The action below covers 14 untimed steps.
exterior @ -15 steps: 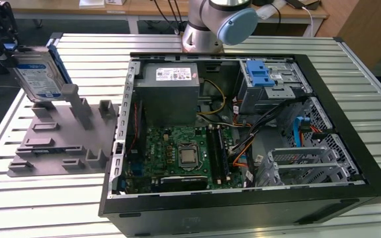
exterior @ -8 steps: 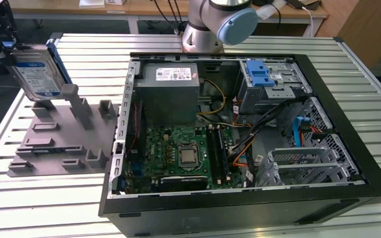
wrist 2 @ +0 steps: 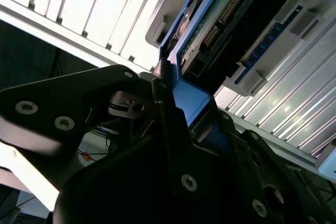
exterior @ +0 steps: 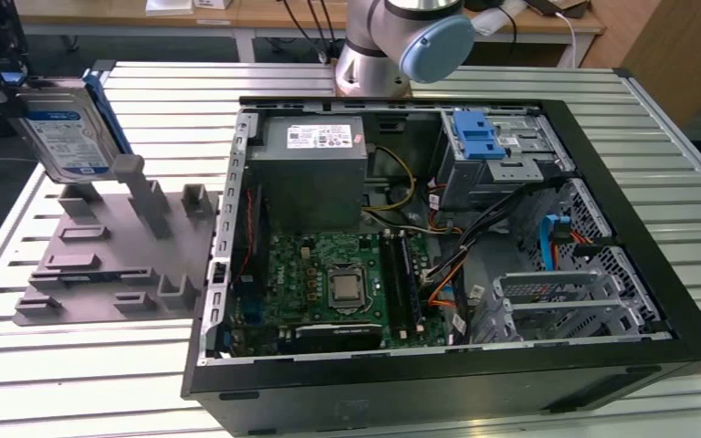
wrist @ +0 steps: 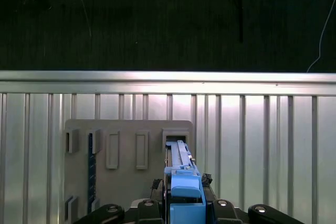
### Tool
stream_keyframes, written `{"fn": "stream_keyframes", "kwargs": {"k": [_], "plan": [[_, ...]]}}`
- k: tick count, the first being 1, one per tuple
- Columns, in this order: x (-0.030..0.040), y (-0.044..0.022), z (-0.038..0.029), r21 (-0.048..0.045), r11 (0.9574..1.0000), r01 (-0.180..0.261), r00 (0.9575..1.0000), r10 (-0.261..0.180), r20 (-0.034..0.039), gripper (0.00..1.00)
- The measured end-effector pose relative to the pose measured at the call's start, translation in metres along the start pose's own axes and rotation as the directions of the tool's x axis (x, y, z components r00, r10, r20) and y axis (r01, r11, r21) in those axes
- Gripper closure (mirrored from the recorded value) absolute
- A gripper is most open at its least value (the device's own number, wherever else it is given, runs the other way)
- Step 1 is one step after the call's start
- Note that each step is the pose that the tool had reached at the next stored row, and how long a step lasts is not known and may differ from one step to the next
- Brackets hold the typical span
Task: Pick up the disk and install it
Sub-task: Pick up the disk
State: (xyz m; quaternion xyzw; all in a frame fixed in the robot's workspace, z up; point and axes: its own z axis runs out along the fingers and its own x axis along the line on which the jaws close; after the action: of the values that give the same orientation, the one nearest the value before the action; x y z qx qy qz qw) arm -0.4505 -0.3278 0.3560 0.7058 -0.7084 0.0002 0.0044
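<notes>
The disk (exterior: pixel 68 128) is a silver-grey drive with a white-and-blue label and blue rails. It stands on edge at the exterior view's far left, just over the posts of a grey holder stand (exterior: pixel 107 265). My black gripper (exterior: pixel 12 89) is shut on its upper end. The second wrist view shows the disk's connector edge and blue rail (wrist 2: pixel 220 19) clamped between my fingers (wrist 2: pixel 163 103). In the first wrist view the disk (wrist: pixel 182 177) is seen edge-on over the holder (wrist: pixel 126 182), and I cannot tell whether it touches the slot.
An open computer case (exterior: pixel 643 182) lies on the slatted metal table (exterior: pixel 83 383), on the exterior view's right of the holder. Inside are a grey power supply (exterior: pixel 314 169), a motherboard (exterior: pixel 339 283), a cage with a blue latch (exterior: pixel 485 137) and empty metal bays (exterior: pixel 570 292).
</notes>
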Motion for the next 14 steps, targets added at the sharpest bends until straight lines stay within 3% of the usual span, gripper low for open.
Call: {"fn": "stream_keyframes", "kwargs": {"k": [14], "plan": [[0.0000, 0.0001, -0.0114, -0.0001, 1.0000, 0.000, 1.0000, 0.000, -0.0012, 0.64]]}}
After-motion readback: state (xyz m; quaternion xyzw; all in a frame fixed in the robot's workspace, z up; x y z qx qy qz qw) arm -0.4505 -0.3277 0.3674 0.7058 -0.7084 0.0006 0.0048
